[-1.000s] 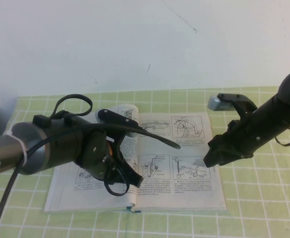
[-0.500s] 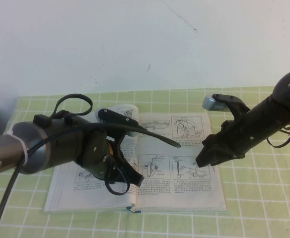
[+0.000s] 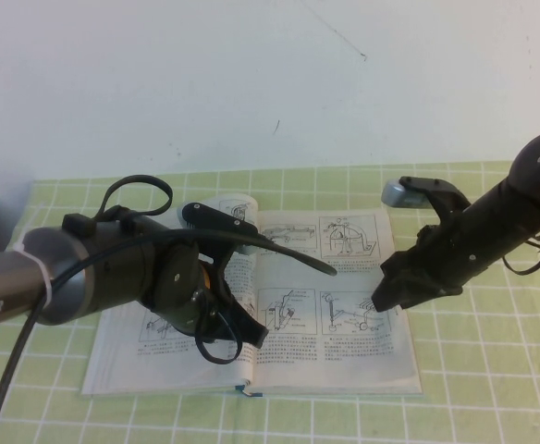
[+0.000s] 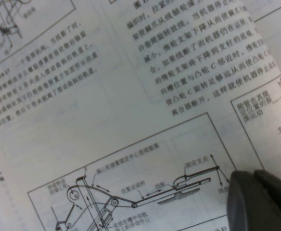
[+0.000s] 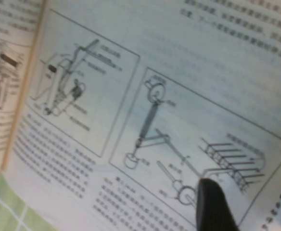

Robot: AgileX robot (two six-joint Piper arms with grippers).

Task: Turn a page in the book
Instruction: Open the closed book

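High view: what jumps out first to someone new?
The open book, lying flat on the green checked cloth, with boxed machine drawings across its pages. The bulky left gripper sprawls over its left half, one long finger reaching across the spine. The right gripper points down at the right-hand page beside a lower diagram, jaws open.

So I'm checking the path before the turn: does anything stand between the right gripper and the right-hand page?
Nothing visible does. The right gripper, open, hangs low over the page of the book. The left gripper is over the book's left half, clear of it.
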